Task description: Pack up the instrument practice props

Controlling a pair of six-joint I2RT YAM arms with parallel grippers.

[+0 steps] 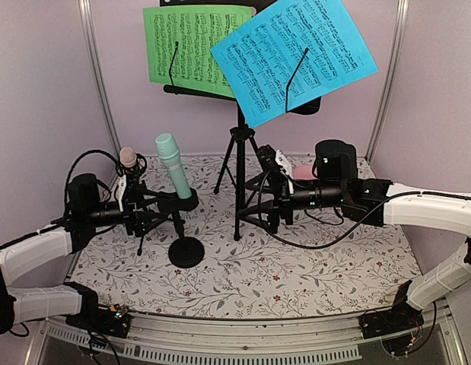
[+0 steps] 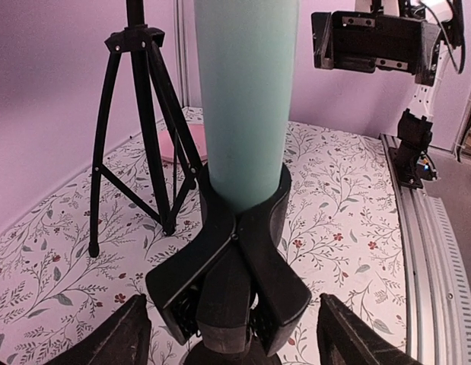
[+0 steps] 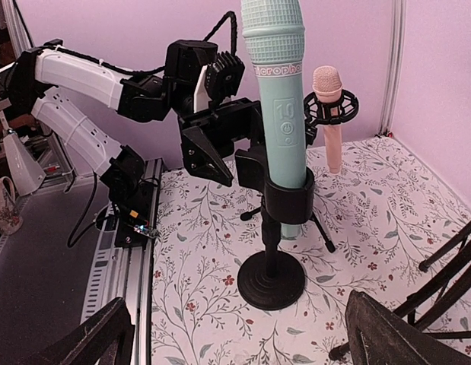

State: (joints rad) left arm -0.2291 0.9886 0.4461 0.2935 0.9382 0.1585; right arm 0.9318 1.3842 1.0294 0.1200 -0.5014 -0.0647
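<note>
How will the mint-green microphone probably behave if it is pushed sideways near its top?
The mint-green microphone stands tall in a cup holder above a small round base, so it probably tips easily. Its smooth body looks slippery. It seems only slotted in, so it may lift straight out.

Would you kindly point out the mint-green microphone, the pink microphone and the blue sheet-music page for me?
mint-green microphone (image 3: 275,106), right wrist view, on its smooth body below the head.
pink microphone (image 3: 332,150), right wrist view, on its lower handle.
blue sheet-music page (image 1: 326,49), top external view, on the printed staves right of centre.
</note>
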